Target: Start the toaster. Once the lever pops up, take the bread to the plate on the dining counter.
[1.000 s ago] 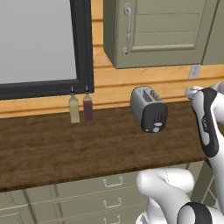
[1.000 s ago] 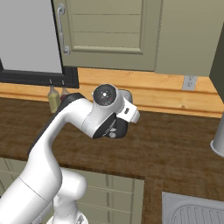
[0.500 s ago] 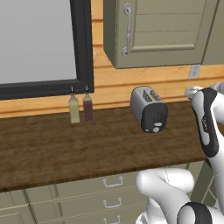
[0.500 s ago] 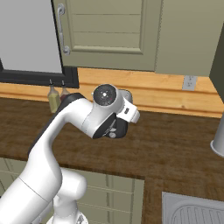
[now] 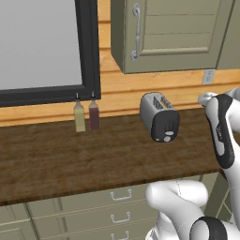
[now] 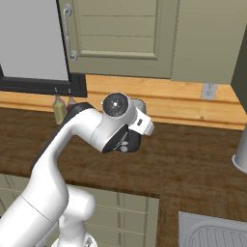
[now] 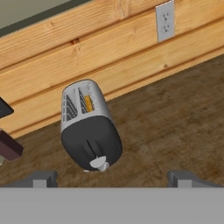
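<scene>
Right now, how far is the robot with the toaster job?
The lever is already down. The toaster stands on the dark wood worktop with the bread in one slot, and the open hand is short of the lever on its black end. Left: wait for the pop, carry the bread to the plate.

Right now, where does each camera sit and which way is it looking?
Left base view: behind the arm's left, facing the worktop; toaster ahead, arm lower right.
Right base view: behind its right, same worktop; the arm hides most of the toaster.
Hand view: along the open gripper, down at the toaster; bread in one slot.
All three share the toaster.
</scene>
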